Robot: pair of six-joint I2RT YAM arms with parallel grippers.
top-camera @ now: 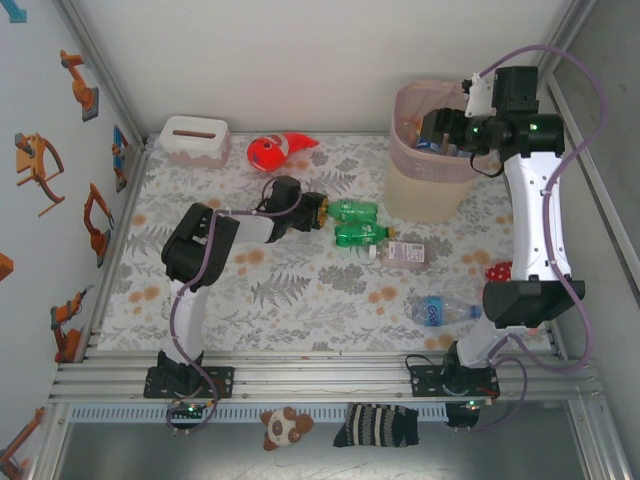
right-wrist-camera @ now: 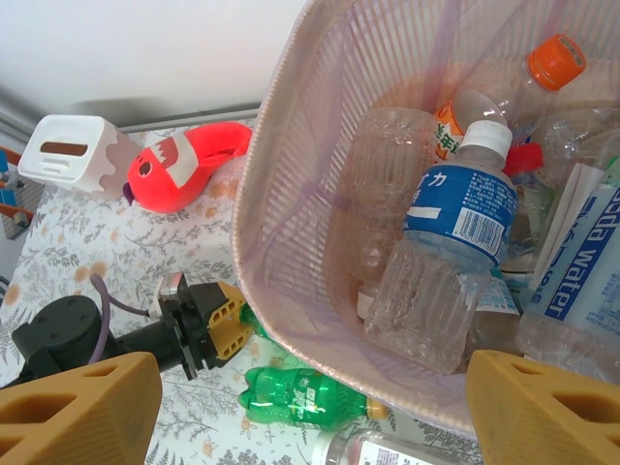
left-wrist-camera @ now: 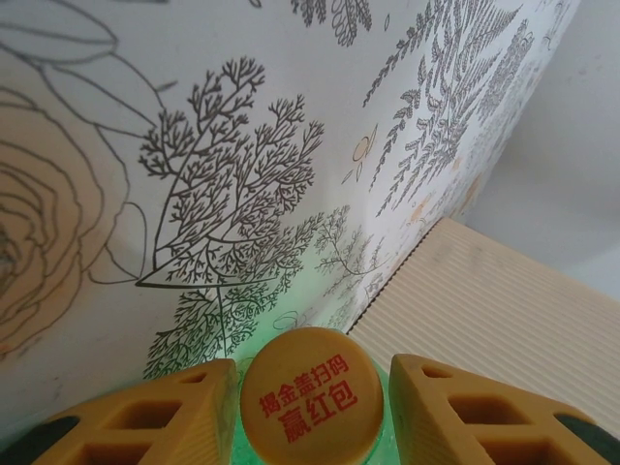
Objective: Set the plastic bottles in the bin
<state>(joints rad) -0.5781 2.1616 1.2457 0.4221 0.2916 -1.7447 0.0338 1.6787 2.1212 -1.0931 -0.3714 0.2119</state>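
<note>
- Left gripper [top-camera: 318,210]: sat at the end of a green bottle [top-camera: 355,211], one finger on each side of its yellow cap [left-wrist-camera: 310,397]. Could not tell if it was squeezing yet.
- Right gripper [right-wrist-camera: 312,360]: hung wide open over the bin [top-camera: 425,190], holding nothing.
- Lay flat on the table [top-camera: 250,300], that green bottle, near the bin and just beside a second green bottle [top-camera: 360,235].
- Looked light, with thin, soft, smooth sides. Could likely roll, slip or squash.
- Seemed best to pinch at the hard cap and neck, not the squishy middle.
</note>
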